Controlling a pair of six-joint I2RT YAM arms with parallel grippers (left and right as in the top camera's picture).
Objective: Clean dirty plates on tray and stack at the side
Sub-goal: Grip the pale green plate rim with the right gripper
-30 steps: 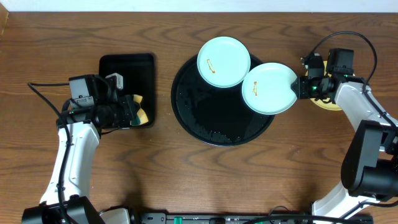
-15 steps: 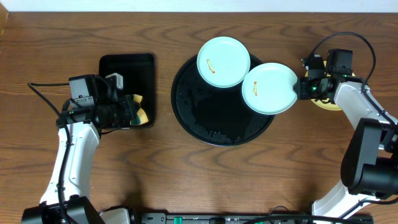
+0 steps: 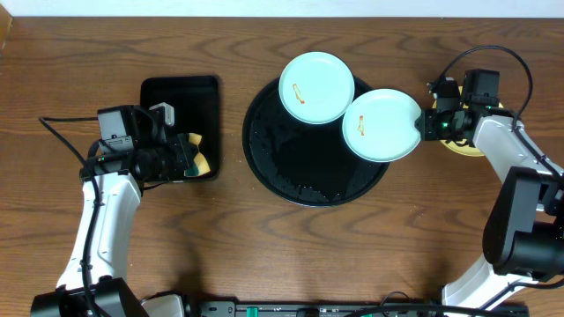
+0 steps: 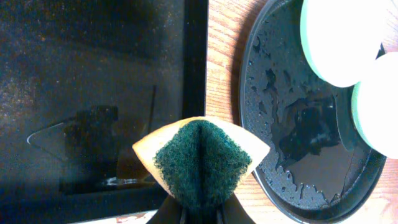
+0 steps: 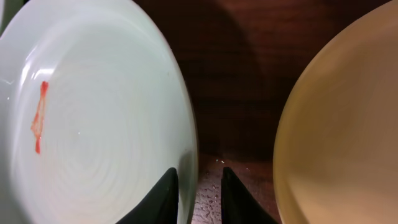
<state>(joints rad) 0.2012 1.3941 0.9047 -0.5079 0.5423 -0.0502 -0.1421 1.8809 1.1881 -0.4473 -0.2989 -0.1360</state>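
Two pale mint plates lie over the round black tray (image 3: 291, 167), each with an orange smear. The far one (image 3: 317, 86) rests on the tray's back rim. The right one (image 3: 381, 124) overhangs the tray's right edge, raised. My right gripper (image 3: 426, 123) is closing on its rim; the right wrist view shows the fingers (image 5: 199, 193) straddling the rim of this plate (image 5: 93, 118). The yellow plate (image 5: 342, 124) lies on the table beside it, mostly hidden under the arm from overhead (image 3: 467, 148). My left gripper (image 4: 199, 214) is shut on a folded yellow-green sponge (image 4: 199, 158).
A rectangular black tray (image 3: 176, 101) lies left of the round tray; the sponge hangs over its near right corner. The round tray's surface is wet (image 4: 298, 130). Bare wood table lies in front and at the far left.
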